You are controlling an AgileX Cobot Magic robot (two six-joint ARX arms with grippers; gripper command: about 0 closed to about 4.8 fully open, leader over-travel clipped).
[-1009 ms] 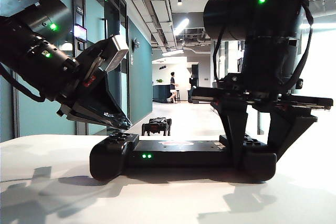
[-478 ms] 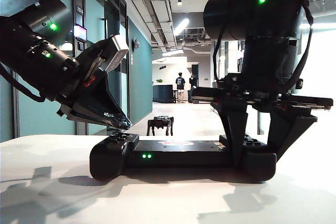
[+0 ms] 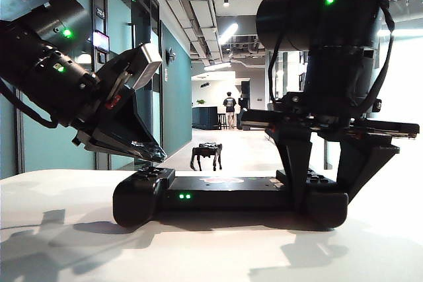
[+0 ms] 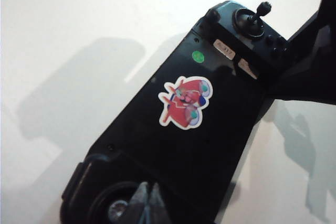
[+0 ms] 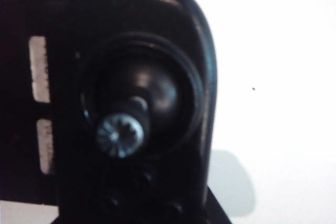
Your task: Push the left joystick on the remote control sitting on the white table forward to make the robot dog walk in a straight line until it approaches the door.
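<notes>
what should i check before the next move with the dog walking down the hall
1. remote control flat on the white table: ok
2. right gripper straddling the remote's right end, jaws on either side: ok
3. left gripper tips closed, at the left joystick: ok; actual contact: cannot tell
4. robot dog upright in the corridor: ok
5. person standing far down the corridor ahead of the dog: ok
6. dog near the door: cannot tell

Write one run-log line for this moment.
left gripper: shut, at left joystick | right gripper: clamping remote control | robot dog: in corridor
</notes>
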